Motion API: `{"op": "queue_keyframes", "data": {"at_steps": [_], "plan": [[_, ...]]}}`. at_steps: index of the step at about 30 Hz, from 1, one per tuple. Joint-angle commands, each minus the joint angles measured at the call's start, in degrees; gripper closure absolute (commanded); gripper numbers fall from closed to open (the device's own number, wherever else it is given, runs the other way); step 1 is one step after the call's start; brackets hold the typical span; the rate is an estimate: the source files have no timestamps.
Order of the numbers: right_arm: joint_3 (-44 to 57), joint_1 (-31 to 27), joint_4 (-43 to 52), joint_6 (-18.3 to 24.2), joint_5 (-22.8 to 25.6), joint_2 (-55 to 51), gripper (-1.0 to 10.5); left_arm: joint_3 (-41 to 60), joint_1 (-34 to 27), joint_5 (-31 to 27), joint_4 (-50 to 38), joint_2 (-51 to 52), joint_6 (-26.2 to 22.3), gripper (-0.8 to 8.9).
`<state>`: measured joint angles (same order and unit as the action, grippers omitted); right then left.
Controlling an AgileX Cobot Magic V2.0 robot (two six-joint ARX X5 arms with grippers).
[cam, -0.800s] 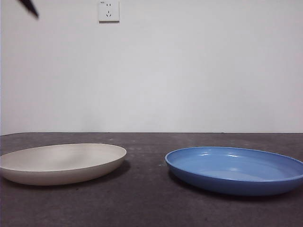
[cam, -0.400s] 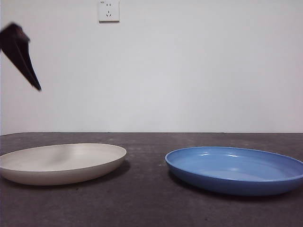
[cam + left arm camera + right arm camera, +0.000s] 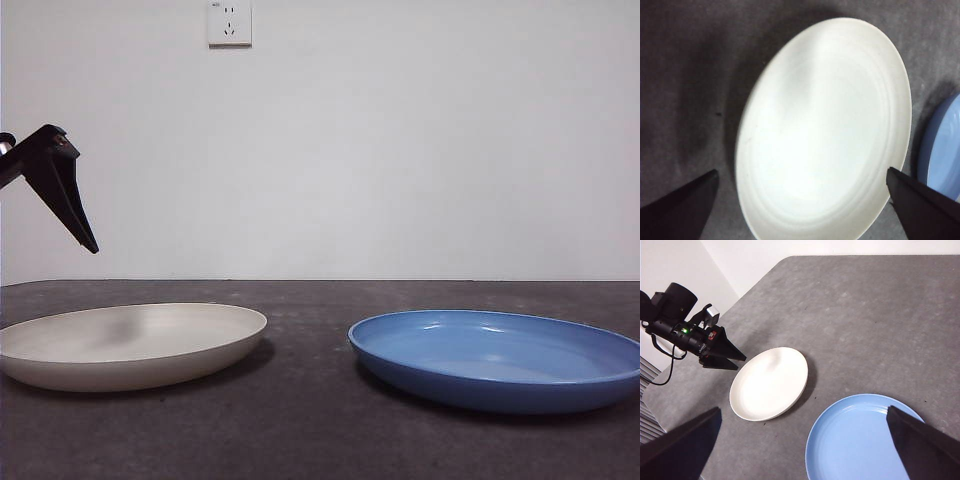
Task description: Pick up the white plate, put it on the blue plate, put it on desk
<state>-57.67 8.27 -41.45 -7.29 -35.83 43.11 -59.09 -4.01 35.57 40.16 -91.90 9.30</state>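
Front view: the white plate (image 3: 130, 345) lies flat on the dark table (image 3: 310, 440) at lower left, and the blue plate (image 3: 500, 358) lies flat at lower right, the two well apart with bare table between. A black pointed tip of the left hand (image 3: 62, 190) hangs at the left edge above the white plate, clear of it. A wall socket (image 3: 229, 22) sits at the top of the pale wall.

Left wrist view: the left hand (image 3: 800, 200) is spread wide, the white plate (image 3: 825, 130) filling the space between its jaws, untouched. The blue plate's rim (image 3: 940, 150) shows at the right edge.

Right wrist view: the right hand (image 3: 800, 440) is open, high above both plates (image 3: 769, 383) (image 3: 860, 440). The left arm (image 3: 687, 332) reaches in at upper left, beside the white plate.
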Motion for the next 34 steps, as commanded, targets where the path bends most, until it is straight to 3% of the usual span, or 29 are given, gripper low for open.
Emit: {"op": "queue_keyframes", "data": {"at_steps": [1, 11, 18, 30, 34], "plan": [[-1.1, 0.3, 0.3, 0.2, -0.2, 0.2, 3.4, -1.2, -0.2, 0.2, -1.0, -1.2, -0.7, 1.67], [-1.1, 0.3, 0.3, 0.2, -0.2, 0.2, 3.4, -1.2, -0.1, 0.0, -1.5, -4.4, -0.7, 1.84], [-1.1, 0.3, 0.3, 0.0, -0.2, 0.2, 3.4, -1.2, -0.1, -0.6, -2.3, -4.9, -0.7, 4.72], [-1.1, 0.3, 0.3, -0.2, -0.2, 0.2, 3.4, -1.2, -0.1, -3.1, -2.1, -7.5, -0.7, 5.18], [-1.1, 0.3, 0.3, -0.2, -0.2, 0.2, 3.4, -1.2, -0.1, -5.8, -2.2, -7.5, -1.0, 6.64]]}}
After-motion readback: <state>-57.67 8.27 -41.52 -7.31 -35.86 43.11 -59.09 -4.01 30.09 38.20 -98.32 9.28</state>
